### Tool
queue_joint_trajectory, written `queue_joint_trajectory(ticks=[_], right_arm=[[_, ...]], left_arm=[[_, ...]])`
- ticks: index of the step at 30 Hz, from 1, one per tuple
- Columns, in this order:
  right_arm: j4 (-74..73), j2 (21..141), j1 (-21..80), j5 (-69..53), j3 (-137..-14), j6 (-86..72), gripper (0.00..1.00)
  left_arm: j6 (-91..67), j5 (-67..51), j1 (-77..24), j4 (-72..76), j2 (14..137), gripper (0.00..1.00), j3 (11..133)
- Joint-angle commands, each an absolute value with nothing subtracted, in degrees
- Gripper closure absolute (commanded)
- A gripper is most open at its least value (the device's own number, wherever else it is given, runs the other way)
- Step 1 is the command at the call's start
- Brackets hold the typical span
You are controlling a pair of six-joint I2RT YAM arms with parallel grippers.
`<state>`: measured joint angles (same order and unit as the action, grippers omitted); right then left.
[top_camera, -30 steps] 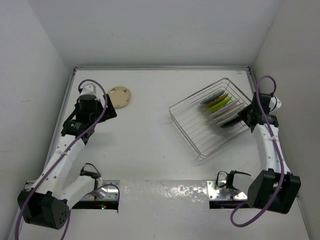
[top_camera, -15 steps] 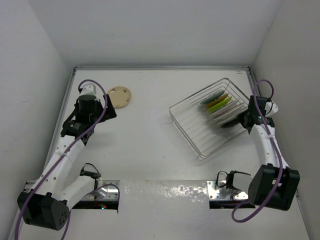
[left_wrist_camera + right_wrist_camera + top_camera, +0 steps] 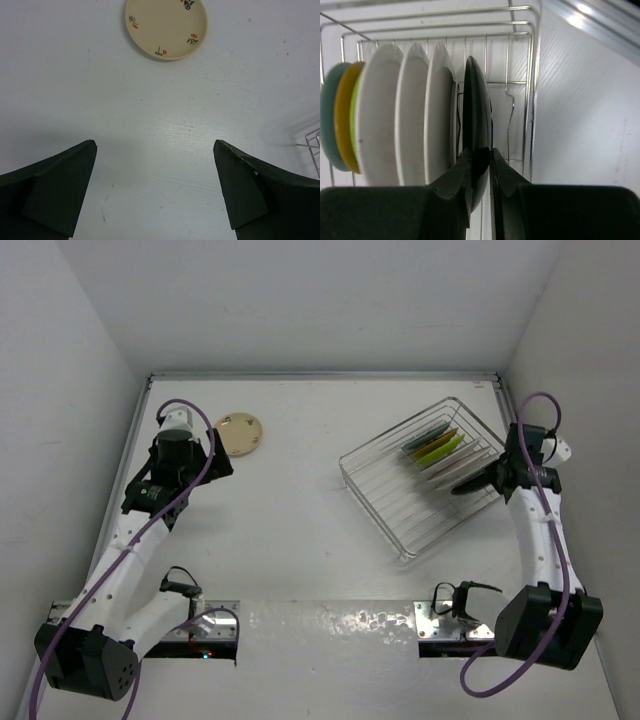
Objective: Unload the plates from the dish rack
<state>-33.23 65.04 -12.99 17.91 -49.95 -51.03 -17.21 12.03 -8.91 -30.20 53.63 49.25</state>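
The silver wire dish rack (image 3: 385,495) sits right of centre. Several plates (image 3: 436,448) stand on edge in it: teal, yellow (image 3: 344,115), lime green, white (image 3: 410,110) and, nearest the rack's end wall, a black plate (image 3: 476,100). My right gripper (image 3: 481,160) is shut on the black plate's near rim, one finger on each face; from above it (image 3: 492,476) reaches in at the rack's right side. A cream plate (image 3: 240,433) with small red marks lies flat on the table at the far left. My left gripper (image 3: 155,190) hangs open above bare table, short of the cream plate (image 3: 166,27).
White walls close in the table on the left, back and right; the right wall runs close beside the rack (image 3: 532,75). A corner of the rack (image 3: 315,150) shows at the right edge of the left wrist view. Both arm bases are bolted at the near edge.
My right jaws have closed onto the black plate's rim, and the right wrist has shifted a little. The left arm and the cream plate have not moved.
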Motion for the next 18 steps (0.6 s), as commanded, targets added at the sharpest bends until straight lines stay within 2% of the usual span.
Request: queue_joint_trajectory(ticks=[1,7,12,15,16,18], right_arm=[[-36.8,60.9,-13.2,22.0,-57.8,-49.6,0.97],[-43.7,57.2,-13.2,27.2,-64.5,-45.0,0.97],[-43.4,52.7,-13.2,22.9,-69.4,-40.8,0.99],[-37.0,50.7,-13.2,9.1,-70.1,-40.0,1.0],[-35.2,51.1,-13.2,-0.2,-70.3,-39.8,1.0],[-26.3,51.9,-13.1,-11.4,-69.2,-41.0,1.0]], left_arm=[[-17.4,12.1,-8.5,-28.5,53.5,0.0,49.9],[-18.5,10.8,-8.5,-28.7,53.5,0.0,51.1],[-21.2,1.9,-8.5,-28.0,53.9,0.0,55.0],[-24.9,-11.5,-8.6,-23.6,55.0,0.0,58.0],[-27.6,-19.0,-8.6,-19.5,56.1,0.0,58.7],[-30.7,-26.5,-8.7,-14.0,57.7,0.0,58.6]])
